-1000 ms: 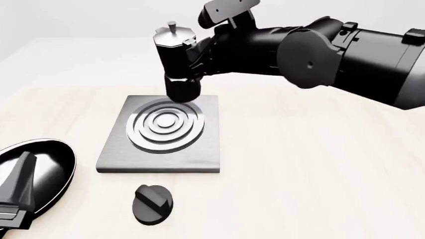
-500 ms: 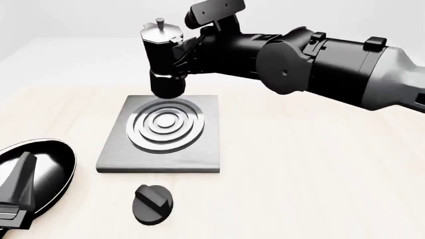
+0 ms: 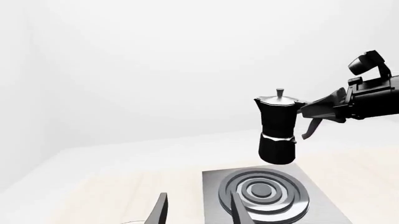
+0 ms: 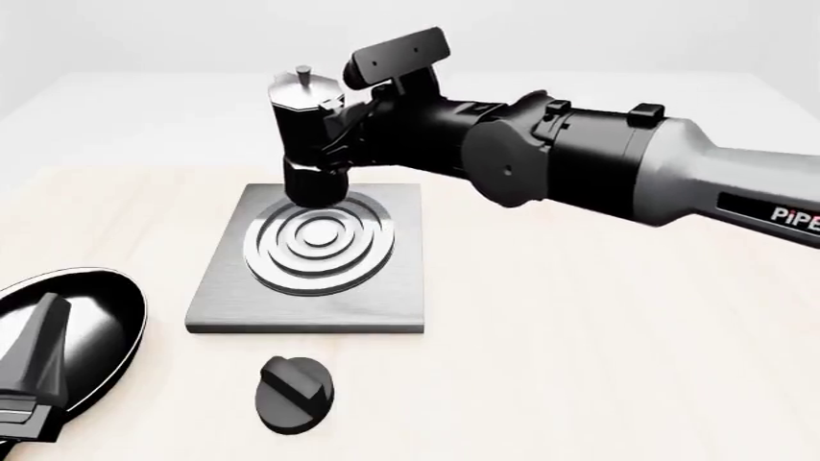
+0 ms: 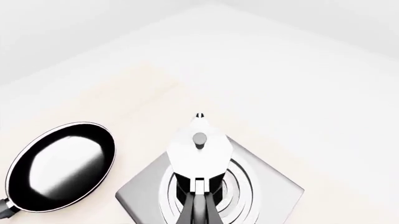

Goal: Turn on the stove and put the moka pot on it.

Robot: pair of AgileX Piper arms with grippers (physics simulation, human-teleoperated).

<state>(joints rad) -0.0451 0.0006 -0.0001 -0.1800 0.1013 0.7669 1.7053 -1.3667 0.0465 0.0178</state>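
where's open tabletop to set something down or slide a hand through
The table is bare right of the stove, under the right arm, and in the strip beyond the stove. The near left is crowded: frying pan, left gripper over it, and knob in front of the stove. The moka pot hangs over the rings.

Brushed metal, gloss black and pale wood grain on a simulated table.

The stove (image 4: 311,259) plate is showing matt brushed grey metal, its raised rings gleaming silver. The moka pot (image 4: 311,134) is wearing a satin black faceted body under a polished silver lid. The knob (image 4: 295,394) near the table's front edge is looking matt black. The frying pan (image 4: 71,331) at the left edge is shining glossy black. The table (image 4: 615,327) is showing smooth, pale, light-grained wood.
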